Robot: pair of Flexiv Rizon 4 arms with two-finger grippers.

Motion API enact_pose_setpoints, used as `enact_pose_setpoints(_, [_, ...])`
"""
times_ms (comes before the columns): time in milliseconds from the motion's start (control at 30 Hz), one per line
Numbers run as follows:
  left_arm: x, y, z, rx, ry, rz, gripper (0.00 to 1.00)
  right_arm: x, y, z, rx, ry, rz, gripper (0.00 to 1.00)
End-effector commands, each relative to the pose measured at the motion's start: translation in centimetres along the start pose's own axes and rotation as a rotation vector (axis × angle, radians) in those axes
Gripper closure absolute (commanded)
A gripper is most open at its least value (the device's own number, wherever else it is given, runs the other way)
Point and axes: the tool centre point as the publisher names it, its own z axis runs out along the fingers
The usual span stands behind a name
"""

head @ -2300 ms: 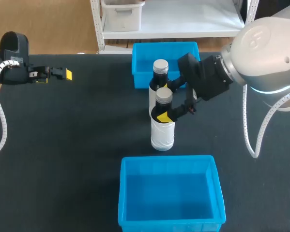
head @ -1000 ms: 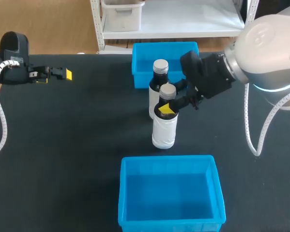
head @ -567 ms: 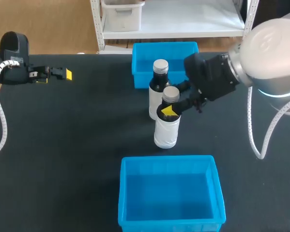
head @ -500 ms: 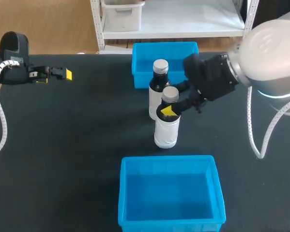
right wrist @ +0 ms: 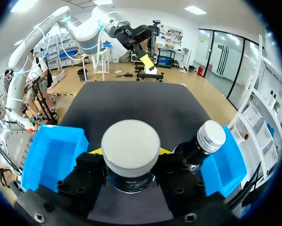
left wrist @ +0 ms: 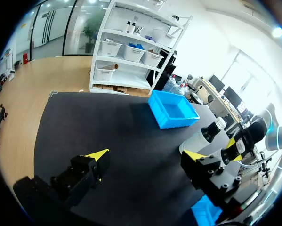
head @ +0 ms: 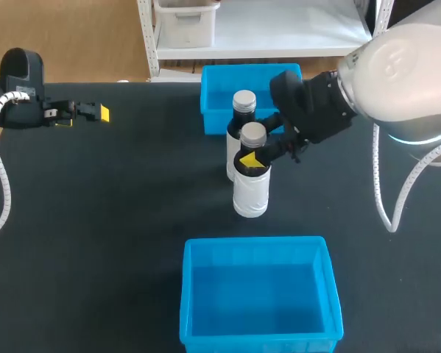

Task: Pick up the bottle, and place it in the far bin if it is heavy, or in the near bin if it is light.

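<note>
Head view: right fingers [head: 248,159] clasp white, grey-capped bottle [head: 250,194] at its neck; left fingers [head: 103,113] spread.

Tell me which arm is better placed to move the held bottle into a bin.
Right. The right gripper is shut on the neck of the front bottle. The left gripper is open, far away at the left side of the table.

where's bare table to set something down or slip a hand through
Bare mat: the left half of the table, between the left gripper and the near bin, and a smaller strip right of the near bin. Crowded: the middle, where the right gripper grips the held bottle just before the second bottle and far bin.
</note>
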Motion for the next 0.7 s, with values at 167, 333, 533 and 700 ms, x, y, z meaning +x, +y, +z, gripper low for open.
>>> enact_pose_setpoints(167, [0.0,0.0,0.0,0.0,0.0,0.0,0.0,0.3,-0.5,-1.2,0.012,0.007,0.009,1.0])
enact_pose_setpoints(333, [0.0,0.0,0.0,0.0,0.0,0.0,0.0,0.6,-0.8,-1.5,0.021,0.01,0.017,1.0])
enact_pose_setpoints(533, [0.0,0.0,0.0,0.0,0.0,0.0,0.0,0.9,-1.1,-2.4,0.035,0.017,0.012,1.0])
enact_pose_setpoints(700, [0.0,0.0,0.0,0.0,0.0,0.0,0.0,0.8,-1.3,-3.4,0.044,0.013,0.014,1.0])
